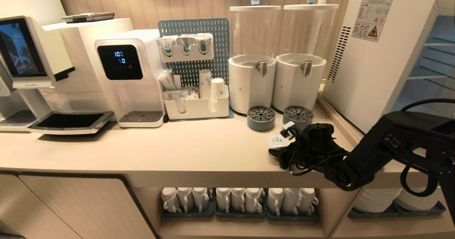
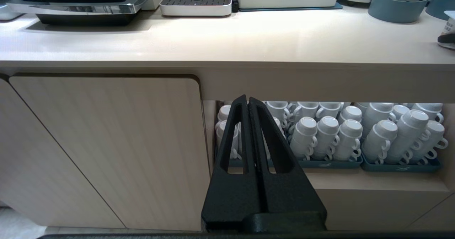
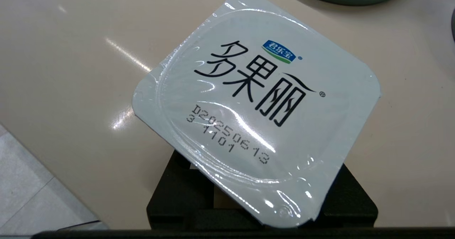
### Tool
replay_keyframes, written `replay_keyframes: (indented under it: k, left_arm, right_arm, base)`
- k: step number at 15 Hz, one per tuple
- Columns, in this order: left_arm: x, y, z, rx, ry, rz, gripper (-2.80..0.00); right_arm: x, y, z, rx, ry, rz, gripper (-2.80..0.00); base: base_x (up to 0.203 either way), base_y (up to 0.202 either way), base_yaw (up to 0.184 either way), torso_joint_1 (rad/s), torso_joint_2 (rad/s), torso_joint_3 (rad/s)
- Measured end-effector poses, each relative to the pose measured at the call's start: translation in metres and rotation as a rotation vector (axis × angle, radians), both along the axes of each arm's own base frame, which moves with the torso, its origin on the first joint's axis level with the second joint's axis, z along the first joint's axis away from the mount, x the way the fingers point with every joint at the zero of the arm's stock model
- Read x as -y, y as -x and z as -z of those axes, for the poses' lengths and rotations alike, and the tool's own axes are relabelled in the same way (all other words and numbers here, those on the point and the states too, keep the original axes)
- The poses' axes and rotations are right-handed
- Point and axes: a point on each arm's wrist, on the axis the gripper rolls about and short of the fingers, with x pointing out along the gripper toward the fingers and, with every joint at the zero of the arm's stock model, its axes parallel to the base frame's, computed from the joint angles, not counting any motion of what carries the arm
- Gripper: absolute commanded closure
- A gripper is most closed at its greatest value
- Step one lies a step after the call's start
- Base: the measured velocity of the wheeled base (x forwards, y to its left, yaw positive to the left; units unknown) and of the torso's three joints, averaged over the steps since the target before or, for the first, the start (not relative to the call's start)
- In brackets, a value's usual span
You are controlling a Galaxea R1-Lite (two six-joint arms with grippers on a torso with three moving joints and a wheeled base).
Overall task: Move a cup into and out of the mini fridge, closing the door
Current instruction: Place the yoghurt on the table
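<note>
The cup (image 3: 256, 104) is a sealed white yogurt cup with a foil lid printed in black characters. It sits low over the beige counter (image 1: 177, 150), left of the mini fridge (image 1: 376, 61). My right gripper (image 1: 282, 150) is shut on the cup, and its black fingers (image 3: 177, 193) show on both sides under the lid, which hides the tips. In the head view the cup (image 1: 276, 141) shows just ahead of that gripper. The fridge stands open, with wire shelves (image 1: 432, 75) visible; the door is out of view. My left gripper (image 2: 247, 99) is shut and empty, parked below the counter edge.
Two blue-grey round drip stands (image 1: 261, 118) sit just behind the cup, under two white dispensers (image 1: 252, 82). A paper-cup organiser (image 1: 197, 106), a water dispenser (image 1: 128, 75) and a coffee machine (image 1: 42, 72) line the back left. White mugs (image 1: 238, 200) and plates (image 1: 398, 200) fill the shelf below.
</note>
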Motion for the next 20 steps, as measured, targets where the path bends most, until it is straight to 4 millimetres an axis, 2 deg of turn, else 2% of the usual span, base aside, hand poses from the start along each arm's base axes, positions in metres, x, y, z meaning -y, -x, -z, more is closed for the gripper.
replay_keyframes:
  k: [6,7,10,14,17,20]
  left_arm:
    - [0.000,0.000,0.000,0.000,0.001,0.000,0.00]
    - [0.000,0.000,0.000,0.000,0.001,0.000,0.00]
    - [0.000,0.000,0.000,-0.001,0.001,0.000,0.00]
    - [0.000,0.000,0.000,0.000,0.001,0.000,0.00]
    - [0.000,0.000,0.000,0.000,0.001,0.000,0.00]
    - [0.000,0.000,0.000,0.000,0.001,0.000,0.00]
  right_arm:
    - [-0.007,-0.021,0.005,0.006,0.024,0.049,0.00]
    - [-0.008,-0.024,0.005,0.002,0.025,0.053,-2.80]
    - [-0.009,-0.032,0.008,-0.005,0.039,0.086,-2.80]
    - [-0.009,-0.030,0.010,-0.012,0.043,0.087,-2.80]
    - [-0.004,-0.015,0.003,-0.035,0.050,0.084,-2.80]
    - [0.007,0.014,-0.011,-0.048,0.057,0.083,-2.80]
  base:
    - [0.000,0.000,0.000,0.000,0.00,0.000]
    - [0.000,0.000,0.000,0.000,0.00,0.000]
    - [0.000,0.000,0.000,0.000,0.00,0.000]
    - [0.000,0.000,0.000,0.000,0.00,0.000]
    - [0.000,0.000,0.000,0.000,0.00,0.000]
    - [0.000,0.000,0.000,0.000,0.00,0.000]
